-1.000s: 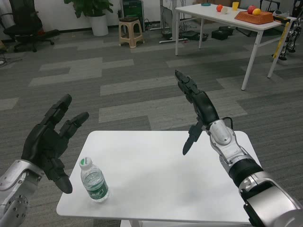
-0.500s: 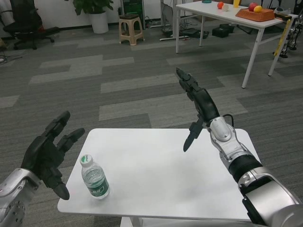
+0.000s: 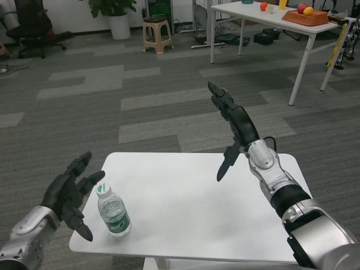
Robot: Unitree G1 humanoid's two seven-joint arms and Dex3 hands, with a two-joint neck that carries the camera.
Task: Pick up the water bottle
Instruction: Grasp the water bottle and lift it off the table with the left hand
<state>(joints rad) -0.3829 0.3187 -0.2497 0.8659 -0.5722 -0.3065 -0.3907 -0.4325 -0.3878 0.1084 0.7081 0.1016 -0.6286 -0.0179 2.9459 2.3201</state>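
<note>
The water bottle is seen standing upright in the lower left of the frame, near the left corner of the white table. It is a small clear plastic bottle with a white cap and a green label; it is judged light, thin-walled and liable to dent or slip if squeezed hard, and easily tipped by a nudge near the cap. The labelled middle of the body is reckoned the best place to be gripped. The left hand is held just beside it at the table's left edge, fingers spread, nothing gripped, no contact made out. The right hand is raised over the table's far side, right of centre, fingers extended and apart, holding nothing. Nothing is seen between left hand and bottle. Well apart in the upper frame, a stool, a potted plant and a second table carrying fruit are noted.
</note>
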